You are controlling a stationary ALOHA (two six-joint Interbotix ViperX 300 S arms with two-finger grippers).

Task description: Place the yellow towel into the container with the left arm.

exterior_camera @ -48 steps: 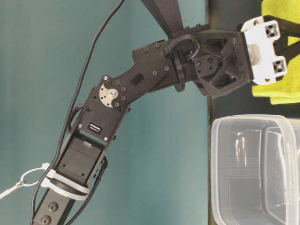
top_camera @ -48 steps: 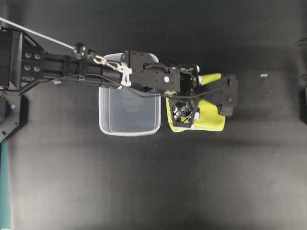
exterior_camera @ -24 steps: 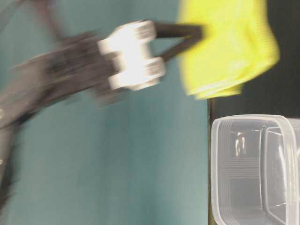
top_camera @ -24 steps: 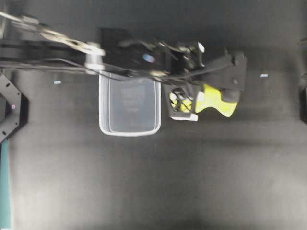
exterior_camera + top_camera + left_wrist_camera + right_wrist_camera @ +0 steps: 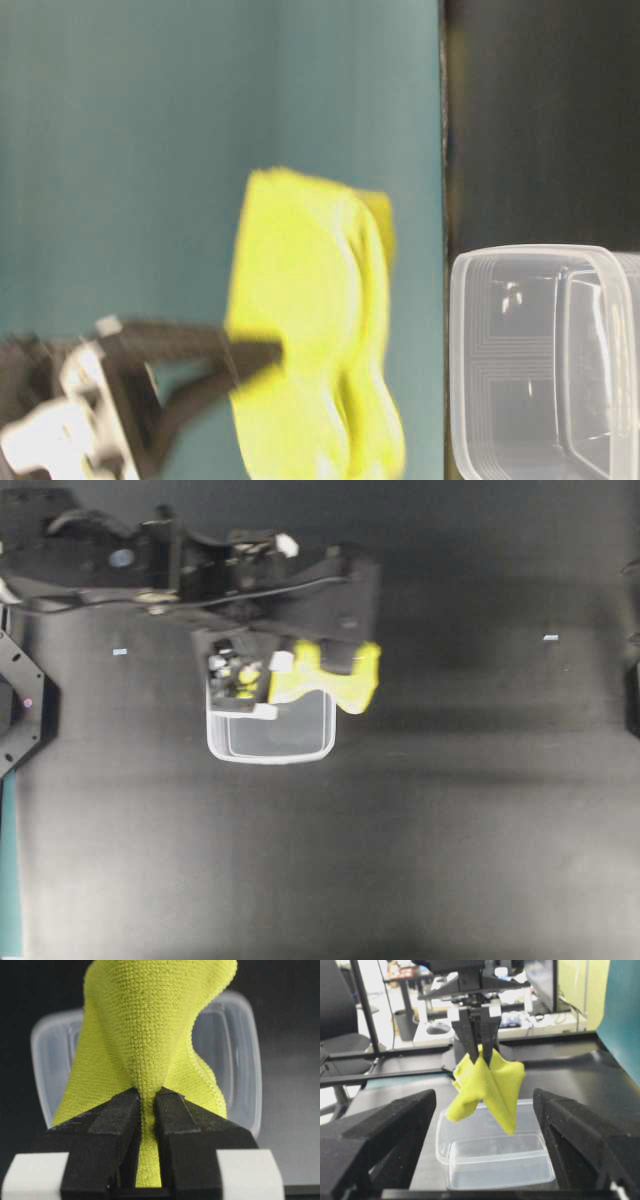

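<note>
Above the clear container, as seen from overhead, the left gripper hangs with the yellow towel pinched in its closed jaws. The cloth trails to the right of the gripper, over the container's far right corner and a little beyond its rim, with its long axis running left to right. The black table lies below.

At table level, the towel dangles clear of the container, a gap between cloth and rim. The gripper's dark fingers bite into the cloth's near edge; the view is blurred, so finer detail is lost.

From the left wrist camera, the two black fingers stand almost touching, a narrow fold of towel squeezed between them. The container shows behind the cloth on both sides, so the drop looks lined up, though slightly off-centre.

From the right wrist camera, the left gripper points straight down with the towel hanging from it, its lowest corner just over the container and not yet inside. The right gripper's own fingers frame the view, spread wide and holding nothing, well back from the container. The left arm is plainly the nearer one.
</note>
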